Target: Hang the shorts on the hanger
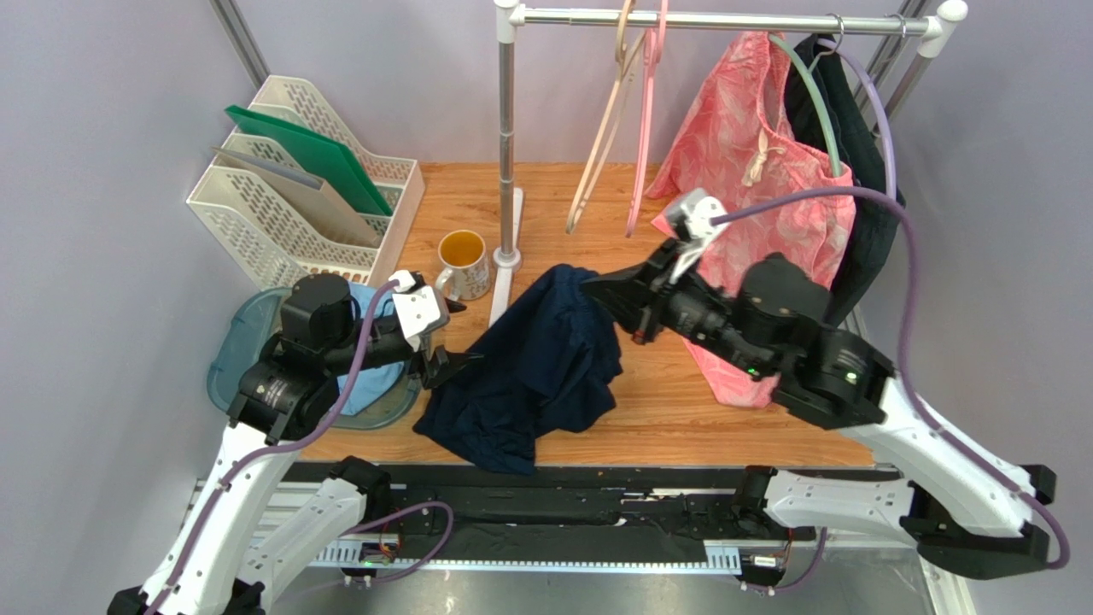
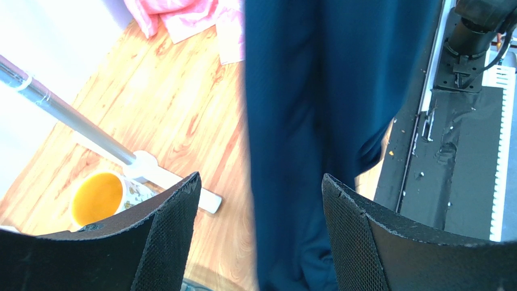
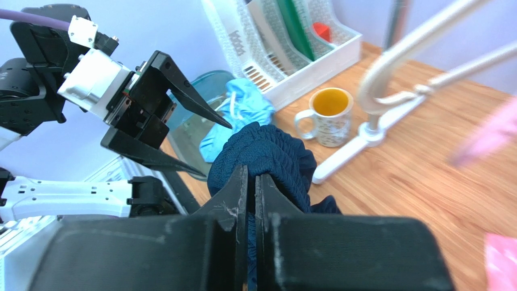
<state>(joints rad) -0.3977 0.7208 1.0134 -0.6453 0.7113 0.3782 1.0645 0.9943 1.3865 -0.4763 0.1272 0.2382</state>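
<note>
The dark navy shorts [image 1: 539, 365] hang from my right gripper [image 1: 610, 297], which is shut on their gathered waistband [image 3: 267, 154] and holds that end lifted above the table. The rest drapes down to the table's front edge. My left gripper [image 1: 443, 356] is open and empty, just left of the shorts. In the left wrist view the navy fabric [image 2: 315, 121] hangs between and beyond its fingers [image 2: 176, 218]. The pink hanger [image 1: 648, 122] hangs on the rail [image 1: 719, 19] at the back, beside a beige hanger [image 1: 603, 128].
A yellow-filled mug [image 1: 462, 263] stands by the rack's pole [image 1: 507, 141]. A white file rack [image 1: 302, 180] is at back left. A light blue garment [image 1: 372, 372] lies in a teal tray [image 1: 244, 359]. Pink patterned shorts [image 1: 757, 180] and a dark garment [image 1: 860, 192] hang at right.
</note>
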